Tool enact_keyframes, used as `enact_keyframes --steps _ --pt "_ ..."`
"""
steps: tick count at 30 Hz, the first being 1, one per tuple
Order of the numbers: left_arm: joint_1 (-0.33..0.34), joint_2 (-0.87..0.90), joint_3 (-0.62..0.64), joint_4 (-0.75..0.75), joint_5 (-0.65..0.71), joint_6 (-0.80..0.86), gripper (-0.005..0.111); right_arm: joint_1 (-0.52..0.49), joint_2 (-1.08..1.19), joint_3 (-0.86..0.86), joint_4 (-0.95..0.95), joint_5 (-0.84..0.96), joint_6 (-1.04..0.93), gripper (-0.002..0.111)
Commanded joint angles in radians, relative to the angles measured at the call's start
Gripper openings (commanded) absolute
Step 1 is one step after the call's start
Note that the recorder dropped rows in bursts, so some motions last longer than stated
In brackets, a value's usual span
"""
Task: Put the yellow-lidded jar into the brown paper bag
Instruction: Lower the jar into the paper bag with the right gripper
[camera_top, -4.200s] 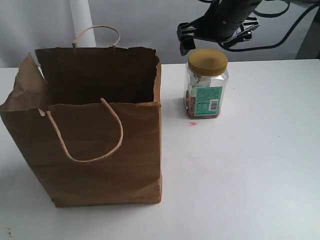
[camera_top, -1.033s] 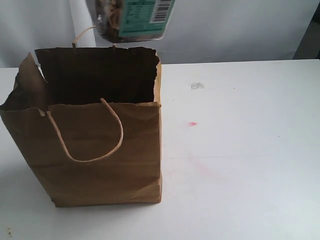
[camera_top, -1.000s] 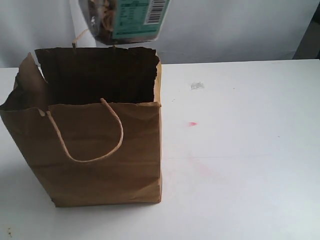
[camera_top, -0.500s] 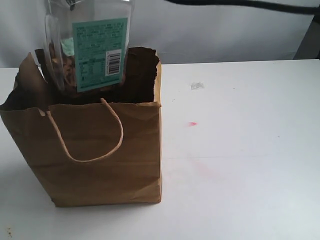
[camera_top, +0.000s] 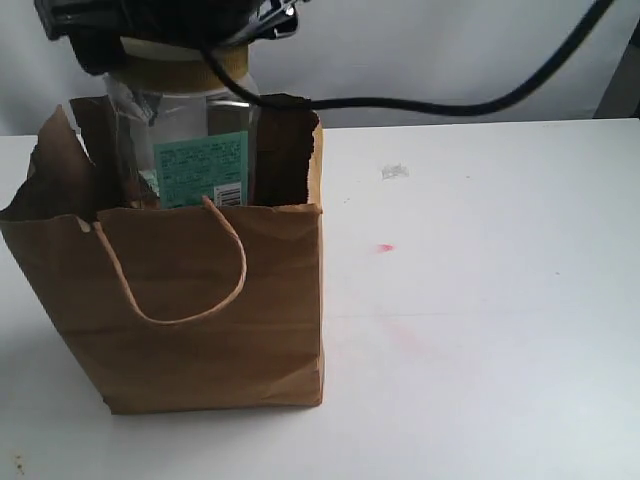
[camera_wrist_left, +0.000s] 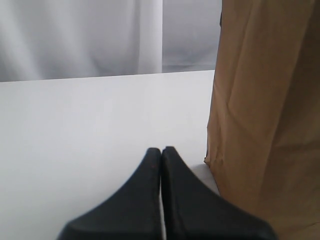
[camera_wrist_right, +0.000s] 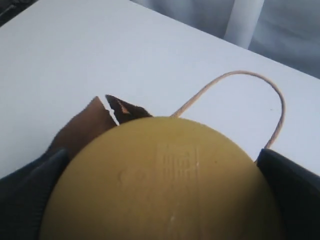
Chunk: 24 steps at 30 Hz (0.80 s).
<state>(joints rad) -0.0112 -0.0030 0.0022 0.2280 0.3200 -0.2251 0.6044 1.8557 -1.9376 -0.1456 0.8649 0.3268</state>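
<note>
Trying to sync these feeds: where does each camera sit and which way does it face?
Exterior: off the arms, facing slightly down across the table at the brown paper bag; the right hand holds the yellow-lidded jar in the bag's mouth.
Left wrist: low over the table, looking along it at the bag's side; left hand shut.
Right wrist: looking down on the jar's lid between the hand's fingers.
Shared: every view shows the bag.

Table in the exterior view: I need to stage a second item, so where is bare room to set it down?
The widest free patch is the table right of the brown paper bag, out to the view's right edge. A narrow strip lies in front of the bag. The bag's mouth is crowded: the yellow-lidded jar hangs in it.
</note>
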Motion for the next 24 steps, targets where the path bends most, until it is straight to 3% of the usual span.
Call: enact_keyframes --steps 1,10,24 --pt "-0.005 0.003 -0.002 -0.004 -0.009 -0.004 0.001 0.005 0.059 -0.001 -0.049 -0.009 0.043 0.000" --pt "-0.005 0.003 -0.002 -0.004 -0.009 -0.004 0.001 0.005 0.189 -0.001 -0.056 0.042 0.049 0.000" --pt "-0.005 0.003 -0.002 -0.004 -0.009 -0.004 0.001 0.005 0.211 -0.001 -0.047 0.138 0.047 0.000"
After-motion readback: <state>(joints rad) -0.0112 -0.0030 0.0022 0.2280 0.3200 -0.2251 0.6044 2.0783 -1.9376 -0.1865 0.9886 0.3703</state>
